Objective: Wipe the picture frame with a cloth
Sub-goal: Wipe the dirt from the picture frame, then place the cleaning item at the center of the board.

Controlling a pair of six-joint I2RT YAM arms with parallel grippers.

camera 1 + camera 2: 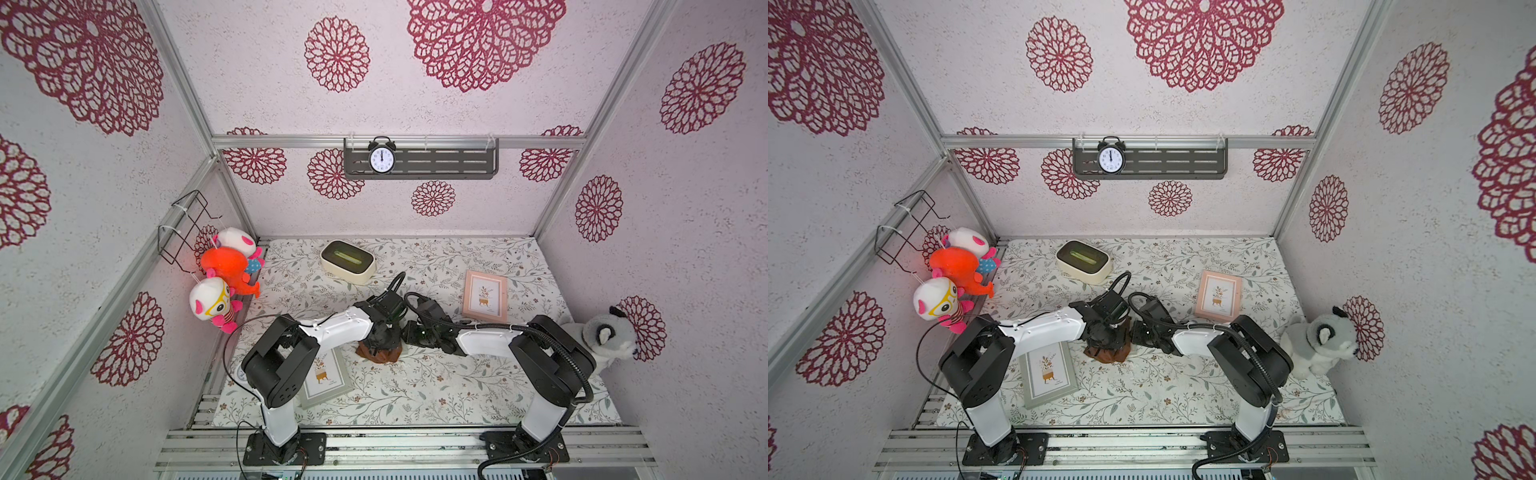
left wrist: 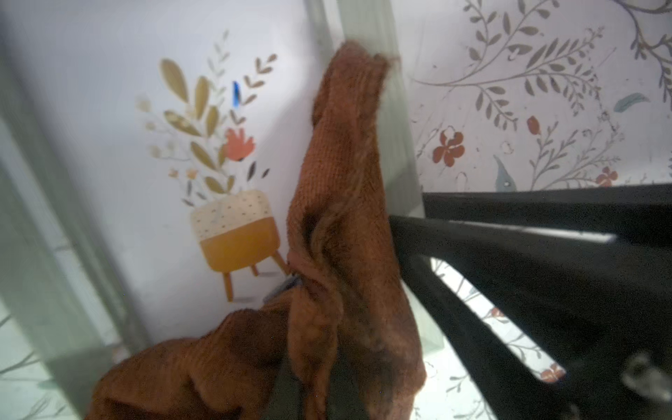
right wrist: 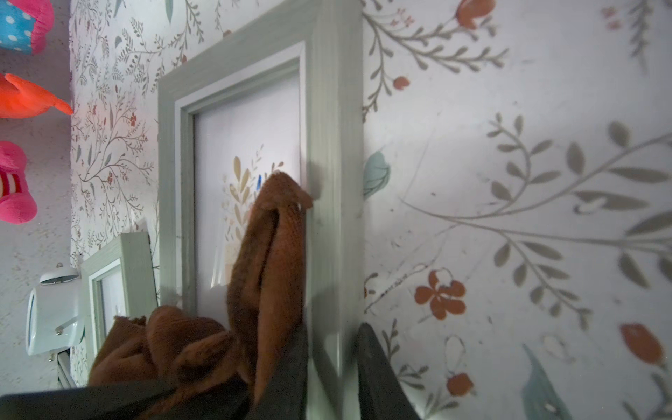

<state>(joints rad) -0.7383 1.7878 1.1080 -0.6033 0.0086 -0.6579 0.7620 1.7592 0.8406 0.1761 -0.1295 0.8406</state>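
The left gripper (image 2: pixel 396 232) holds the cloth (image 2: pixel 342 225) clamped over the green frame (image 3: pixel 334 145); the right gripper (image 3: pixel 332 367) pinches the frame's rail. Wiping seems underway; next, drag the cloth across the glass.

Left hand (image 2: pixel 302 291) clamped, right hand (image 3: pixel 332 378) clamped

Pale textured walls (image 1: pixel 478 108) printed with large crimson flower medallions enclose the cell in both top views, joined by aluminium frame rails (image 1: pixel 399 141). On the back wall hangs a grey slotted metal shelf (image 1: pixel 449 163) carrying a black twin-bell alarm clock (image 1: pixel 381 157). A black wire basket (image 1: pixel 187 226) is tied to the side rail. The table (image 1: pixel 415 386) wears a white cloth with leafy sprigs and small red flowers. Lighting is even and soft.
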